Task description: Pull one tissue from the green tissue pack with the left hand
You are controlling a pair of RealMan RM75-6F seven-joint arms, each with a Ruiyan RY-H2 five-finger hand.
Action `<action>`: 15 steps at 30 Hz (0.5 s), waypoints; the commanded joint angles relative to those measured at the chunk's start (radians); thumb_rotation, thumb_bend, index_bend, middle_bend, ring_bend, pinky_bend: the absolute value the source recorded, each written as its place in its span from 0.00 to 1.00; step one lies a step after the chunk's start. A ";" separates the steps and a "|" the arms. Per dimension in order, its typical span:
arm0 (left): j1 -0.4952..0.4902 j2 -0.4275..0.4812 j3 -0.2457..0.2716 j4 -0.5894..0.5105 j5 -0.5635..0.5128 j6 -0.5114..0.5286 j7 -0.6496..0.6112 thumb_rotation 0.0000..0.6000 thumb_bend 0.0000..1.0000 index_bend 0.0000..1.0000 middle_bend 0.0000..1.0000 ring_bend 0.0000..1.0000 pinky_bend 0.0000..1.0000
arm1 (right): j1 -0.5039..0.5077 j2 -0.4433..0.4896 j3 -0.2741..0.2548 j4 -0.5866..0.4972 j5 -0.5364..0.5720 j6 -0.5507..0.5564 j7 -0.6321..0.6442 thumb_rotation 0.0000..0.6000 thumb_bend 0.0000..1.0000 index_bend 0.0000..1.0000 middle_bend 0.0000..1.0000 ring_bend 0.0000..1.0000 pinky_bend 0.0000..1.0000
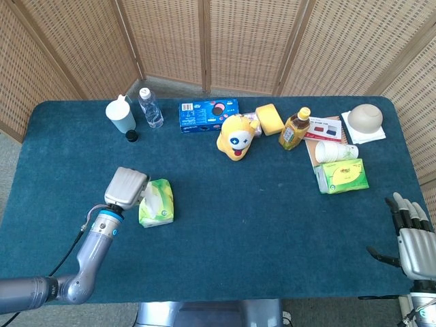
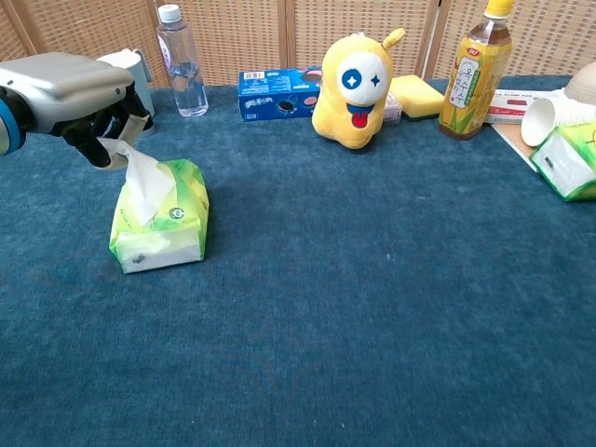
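The green tissue pack [image 1: 159, 206] [image 2: 164, 216] lies on the blue table's left side. A white tissue [image 2: 140, 179] sticks up out of its top slot. My left hand [image 1: 127, 187] [image 2: 76, 89] sits over the pack's left end with its fingers curled in, and it grips the top of the tissue, which bends toward the hand. In the head view the hand hides only the top end of the tissue. My right hand [image 1: 411, 234] hangs off the table's right front corner, fingers spread and holding nothing.
A white cup [image 1: 120, 116], a water bottle [image 1: 150, 107] and a black cap [image 1: 131, 136] stand behind the pack. A blue box [image 1: 208, 114], yellow plush toy [image 1: 236, 137] and tea bottle [image 1: 294, 129] line the back. A second green tissue pack [image 1: 343, 176] lies at the right.
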 commanded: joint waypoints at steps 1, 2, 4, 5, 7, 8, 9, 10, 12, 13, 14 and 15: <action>0.015 0.007 0.008 -0.001 0.060 0.016 -0.049 1.00 0.43 0.74 0.78 0.66 0.81 | -0.001 0.002 0.001 0.000 0.000 0.003 0.007 0.91 0.00 0.00 0.00 0.00 0.00; 0.019 0.015 0.008 -0.009 0.079 0.024 -0.063 1.00 0.43 0.74 0.78 0.66 0.81 | -0.001 0.003 0.002 0.000 0.001 0.004 0.009 0.91 0.00 0.00 0.00 0.00 0.00; 0.029 0.041 0.005 -0.034 0.122 0.046 -0.084 1.00 0.43 0.75 0.79 0.67 0.82 | -0.001 0.004 0.002 0.000 0.002 0.003 0.012 0.91 0.00 0.00 0.00 0.00 0.00; 0.034 0.054 0.005 -0.049 0.136 0.053 -0.091 1.00 0.43 0.75 0.80 0.67 0.82 | -0.001 0.004 0.002 0.000 0.002 0.003 0.012 0.91 0.00 0.00 0.00 0.00 0.00; 0.042 0.088 0.001 -0.084 0.165 0.069 -0.099 1.00 0.43 0.75 0.80 0.67 0.82 | -0.001 0.004 0.001 0.000 0.001 0.003 0.010 0.91 0.00 0.00 0.00 0.00 0.00; 0.046 0.113 -0.003 -0.111 0.182 0.079 -0.103 1.00 0.43 0.75 0.80 0.67 0.82 | -0.001 0.003 0.001 0.000 -0.001 0.003 0.009 0.91 0.00 0.00 0.00 0.00 0.00; 0.051 0.134 -0.006 -0.134 0.194 0.087 -0.107 1.00 0.43 0.75 0.80 0.68 0.82 | -0.001 0.003 0.000 -0.001 -0.001 0.003 0.007 0.91 0.00 0.00 0.00 0.00 0.00; 0.054 0.148 -0.009 -0.149 0.202 0.093 -0.109 1.00 0.43 0.75 0.80 0.68 0.82 | -0.001 0.002 0.000 -0.001 -0.002 0.003 0.005 0.92 0.00 0.00 0.00 0.00 0.00; 0.066 0.191 -0.016 -0.199 0.228 0.111 -0.123 1.00 0.43 0.75 0.81 0.68 0.82 | -0.001 0.001 -0.001 -0.001 -0.002 0.003 0.001 0.91 0.00 0.00 0.00 0.00 0.00; 0.071 0.206 -0.018 -0.218 0.238 0.117 -0.130 1.00 0.43 0.76 0.81 0.68 0.82 | -0.001 0.000 -0.002 -0.002 -0.003 0.003 0.000 0.91 0.00 0.00 0.00 0.00 0.00; 0.078 0.231 -0.020 -0.245 0.254 0.124 -0.143 1.00 0.43 0.76 0.81 0.68 0.82 | 0.000 0.000 -0.002 -0.002 -0.003 0.003 -0.003 0.91 0.00 0.00 0.00 0.00 0.00; 0.086 0.257 -0.021 -0.272 0.273 0.131 -0.153 1.00 0.43 0.76 0.81 0.68 0.82 | 0.000 -0.001 -0.002 -0.002 -0.002 0.003 -0.005 0.91 0.00 0.00 0.00 0.00 0.00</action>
